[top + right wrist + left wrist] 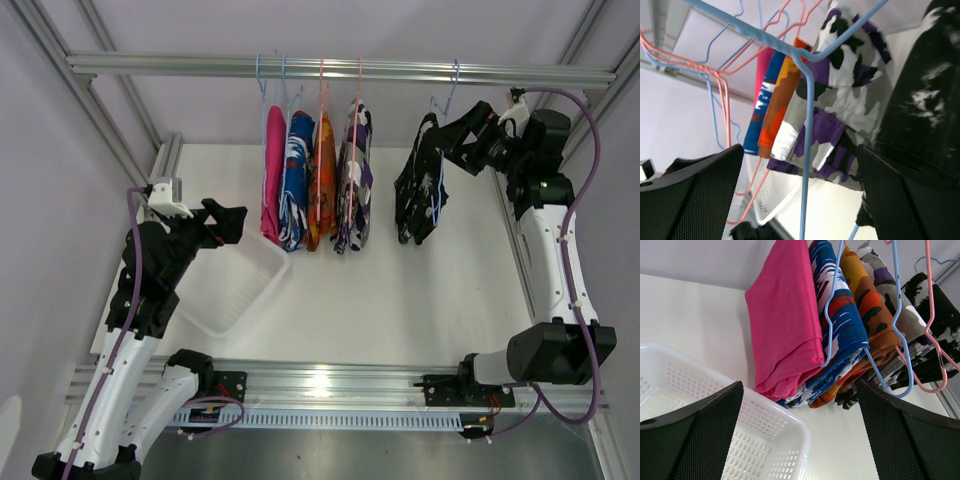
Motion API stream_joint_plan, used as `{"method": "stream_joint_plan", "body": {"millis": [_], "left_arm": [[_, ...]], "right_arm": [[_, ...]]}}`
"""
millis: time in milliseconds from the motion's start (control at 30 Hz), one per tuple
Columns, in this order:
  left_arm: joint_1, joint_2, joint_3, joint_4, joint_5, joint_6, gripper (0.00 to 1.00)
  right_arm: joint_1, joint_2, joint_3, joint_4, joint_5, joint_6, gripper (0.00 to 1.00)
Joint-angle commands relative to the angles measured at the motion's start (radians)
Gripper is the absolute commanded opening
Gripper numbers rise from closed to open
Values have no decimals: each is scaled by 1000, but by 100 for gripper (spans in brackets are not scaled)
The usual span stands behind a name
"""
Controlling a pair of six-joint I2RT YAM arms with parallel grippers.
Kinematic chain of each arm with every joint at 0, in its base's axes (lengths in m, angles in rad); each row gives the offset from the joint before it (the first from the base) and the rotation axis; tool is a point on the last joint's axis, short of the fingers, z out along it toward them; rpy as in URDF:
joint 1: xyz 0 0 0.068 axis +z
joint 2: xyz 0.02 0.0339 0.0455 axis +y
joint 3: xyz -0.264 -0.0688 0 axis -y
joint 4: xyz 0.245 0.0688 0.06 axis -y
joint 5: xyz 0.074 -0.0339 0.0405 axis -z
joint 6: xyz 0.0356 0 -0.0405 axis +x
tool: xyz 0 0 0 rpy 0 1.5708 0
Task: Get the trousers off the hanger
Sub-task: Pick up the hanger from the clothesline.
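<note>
The left claw (230, 224) stands wide open and holds nothing. It hangs above the far rim of a white basket (236, 287) that sits on the desk (400, 290) near its left edge. Just to this claw's right is the lower end of the pink trousers (273, 178), close but apart from the fingers. In the left wrist view the pink pair hangs straight ahead in the gap between the two fingers (700, 440).

The right claw (447, 142) is also wide open, with nothing clamped. It is raised near the rail (340, 68), at the upper right side of the black trousers with white specks (418, 198). In the right wrist view this black pair fills the space by the right finger (905, 200), and a blue hanger (808, 125) wire runs down between the fingers. Whether a finger touches cloth or wire cannot be told.

Further out, four pairs hang packed together from the rail over the far middle of the desk. After the pink come the blue-white-red trousers (297, 180), the orange trousers (324, 180) and the purple-white trousers (354, 178). The black pair hangs apart from them, toward the right. All five are folded over thin wire hangers, some blue and some pink.
</note>
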Motion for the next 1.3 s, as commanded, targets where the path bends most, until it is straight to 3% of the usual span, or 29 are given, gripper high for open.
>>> {"method": "stream_joint_plan", "body": {"millis": [0, 300, 600, 833, 1067, 1267], "left_arm": [[10, 0, 11, 39, 38, 1, 99], [11, -15, 10, 47, 74, -1, 99], [10, -1, 11, 45, 92, -2, 99], [10, 0, 13, 45, 97, -5, 100], [11, 3, 11, 47, 101, -4, 99], [10, 2, 7, 47, 103, -4, 99]], "right_arm": [[-10, 20, -54, 203, -138, 100, 100], [-39, 32, -219, 572, -264, 328, 98], [-60, 60, -315, 1003, -342, 649, 72], [-60, 75, -334, 1063, -367, 706, 66], [-60, 97, -340, 1123, -376, 753, 43], [-59, 115, -354, 1200, -379, 813, 36]]}}
